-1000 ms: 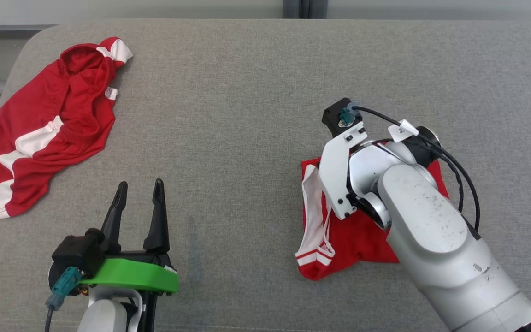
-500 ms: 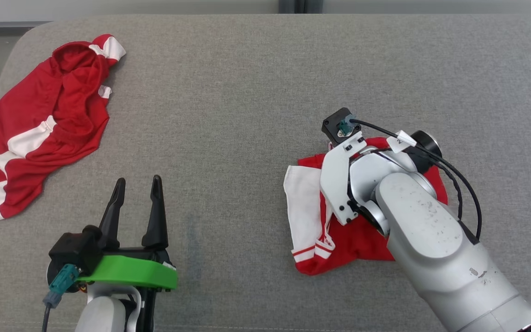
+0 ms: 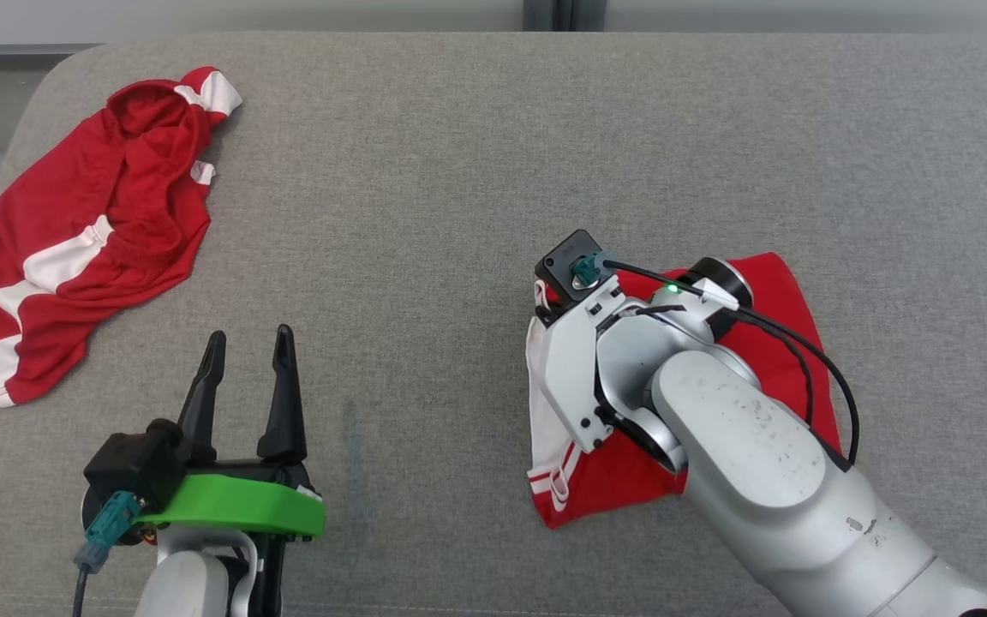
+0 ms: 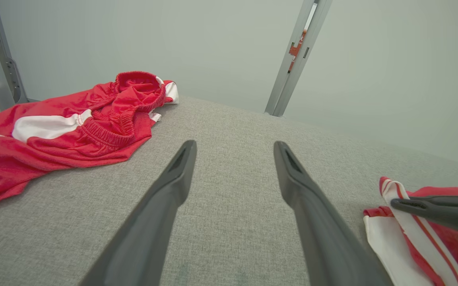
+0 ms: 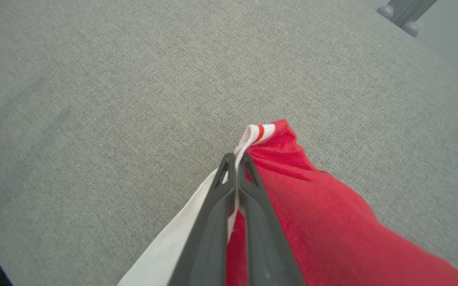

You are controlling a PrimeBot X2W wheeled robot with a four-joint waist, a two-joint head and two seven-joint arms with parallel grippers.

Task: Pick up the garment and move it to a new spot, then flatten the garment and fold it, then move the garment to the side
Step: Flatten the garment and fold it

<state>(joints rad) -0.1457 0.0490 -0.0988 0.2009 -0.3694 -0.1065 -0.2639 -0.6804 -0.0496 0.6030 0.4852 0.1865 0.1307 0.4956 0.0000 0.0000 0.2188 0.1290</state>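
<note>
The right jaws pinch the white-trimmed corner of the folded garment (image 3: 780,296).
The red-and-white garment lies on the right half of the grey padded worktop (image 3: 425,171), partly under the right arm (image 3: 742,446). The pinched corner seems slightly raised, though that is hard to judge. The left jaws stand wide apart, holding nothing. A second red garment (image 3: 91,231) lies crumpled at the far left.

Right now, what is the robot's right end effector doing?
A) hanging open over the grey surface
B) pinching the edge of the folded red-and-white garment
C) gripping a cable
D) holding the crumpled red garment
B: the right end effector is shut on the white-striped edge of the folded garment.
</note>
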